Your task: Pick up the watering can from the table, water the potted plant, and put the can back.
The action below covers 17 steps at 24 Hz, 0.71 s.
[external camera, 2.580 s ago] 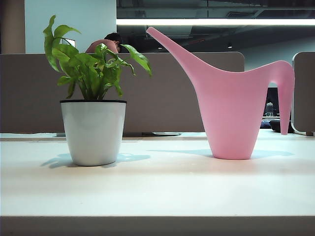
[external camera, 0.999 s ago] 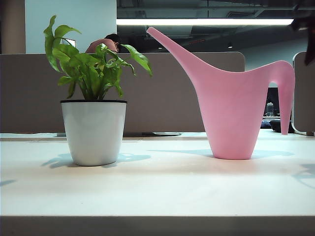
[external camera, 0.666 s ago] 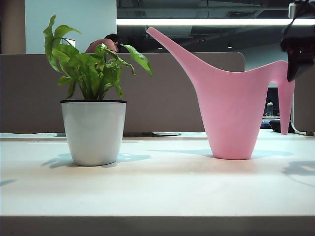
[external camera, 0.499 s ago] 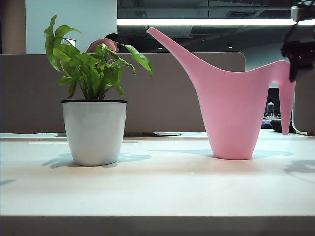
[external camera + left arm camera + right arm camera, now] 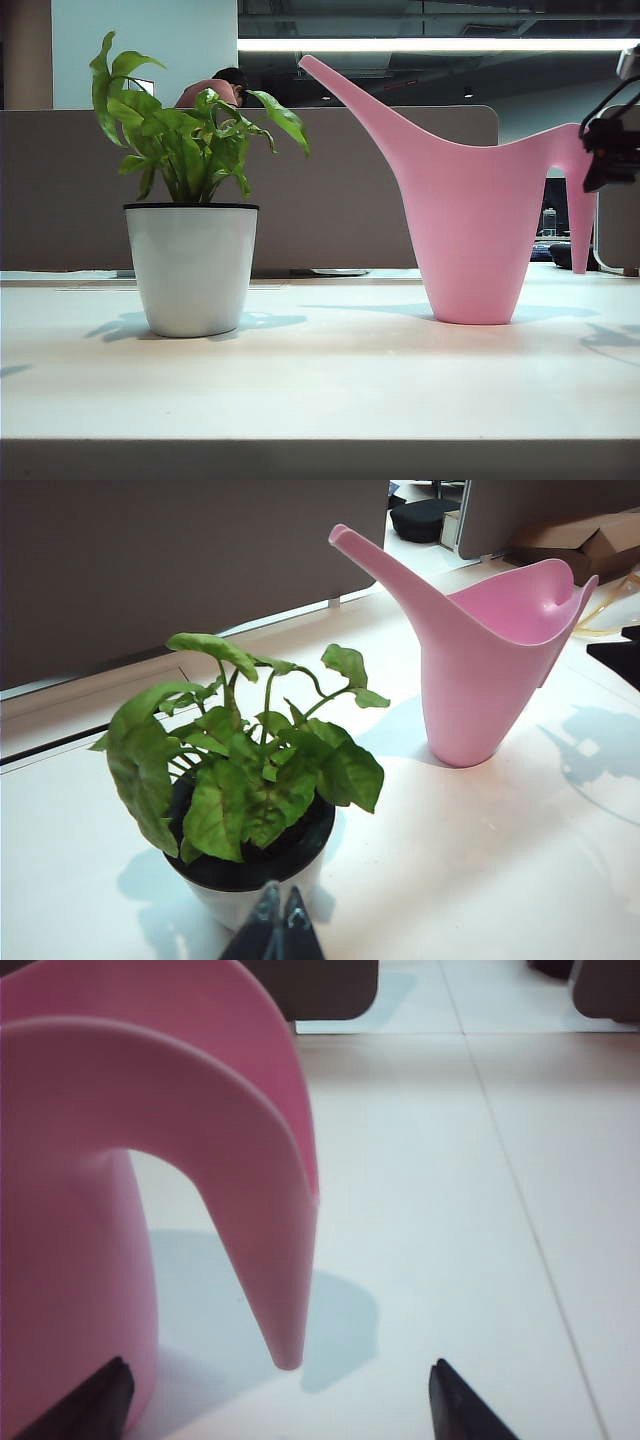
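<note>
Worktop (image 5: 320, 380) is carrying watering can (image 5: 470, 230) standing upright on the right and potted plant (image 5: 190, 265) standing on the left, well apart. Right tool (image 5: 275, 1400) is hovering at the can's handle (image 5: 260, 1210), fingers spread wide, gripping nothing. Left tool (image 5: 272, 930) is sitting near the plant, fingers pressed together.

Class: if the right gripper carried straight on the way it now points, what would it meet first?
Probably the curved handle of the tall pink plastic watering can, which hangs between the open right gripper's fingertips. Depth is unclear; beyond lies the white table.
</note>
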Each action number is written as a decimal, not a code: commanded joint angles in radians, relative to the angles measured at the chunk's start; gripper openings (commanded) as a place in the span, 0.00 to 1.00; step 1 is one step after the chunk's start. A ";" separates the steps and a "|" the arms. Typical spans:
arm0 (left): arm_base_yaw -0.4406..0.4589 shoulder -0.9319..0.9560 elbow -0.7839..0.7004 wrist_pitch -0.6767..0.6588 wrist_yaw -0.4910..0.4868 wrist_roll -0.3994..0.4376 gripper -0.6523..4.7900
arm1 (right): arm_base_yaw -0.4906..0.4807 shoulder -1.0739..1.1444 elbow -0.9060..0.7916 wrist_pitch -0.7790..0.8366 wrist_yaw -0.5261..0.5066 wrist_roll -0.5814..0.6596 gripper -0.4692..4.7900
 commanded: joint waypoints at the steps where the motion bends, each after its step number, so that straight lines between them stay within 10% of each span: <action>1: 0.000 -0.002 0.006 0.027 0.001 0.004 0.11 | 0.001 0.037 0.007 0.116 -0.009 0.003 0.87; 17: 0.000 -0.002 0.006 0.039 0.001 0.004 0.11 | -0.003 0.279 0.047 0.410 -0.042 -0.001 0.87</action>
